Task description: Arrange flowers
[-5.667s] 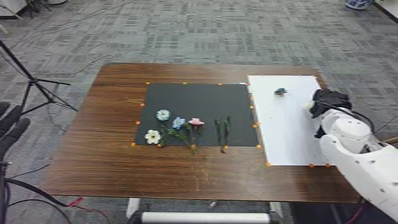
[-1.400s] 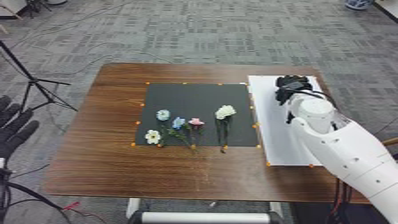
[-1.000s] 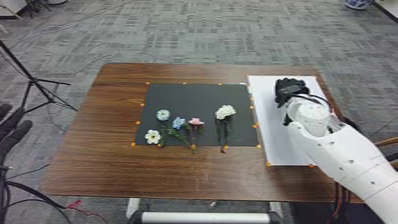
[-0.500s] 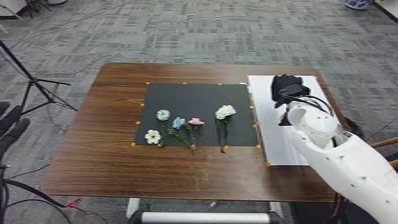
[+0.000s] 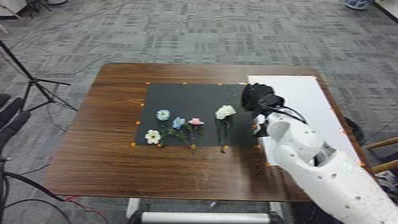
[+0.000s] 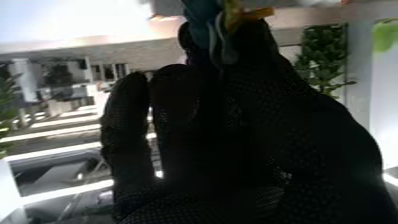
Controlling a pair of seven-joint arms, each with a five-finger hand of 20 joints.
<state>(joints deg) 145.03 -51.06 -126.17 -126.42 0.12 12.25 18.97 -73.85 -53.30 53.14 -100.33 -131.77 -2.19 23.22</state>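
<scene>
In the head view my right hand (image 5: 258, 95) is over the black sheet's (image 5: 191, 97) right edge. In the right wrist view, a dark blue flower (image 6: 202, 14) with some yellow is pinched at the fingertips of my right hand (image 6: 284, 115). On the sheet lie a pale blue flower (image 5: 163, 114), a white flower (image 5: 153, 136), a blue flower (image 5: 179, 122), a pink flower (image 5: 196, 121) and a fuller white flower (image 5: 226, 111), stems toward the near edge. My left hand (image 5: 11, 122) is beside the table at the left, fingers relaxed.
The white board (image 5: 298, 100) lies right of the black sheet, partly under my right arm. Orange markers line both. Bare wood of the brown table (image 5: 142, 172) borders the sheet's left and near sides. A black tripod (image 5: 34, 80) stands left of the table.
My right hand has moved left from the white board to the black sheet's edge. The small dark flower seen earlier on the board is now pinched in it. The fuller white flower has joined the sheet.
</scene>
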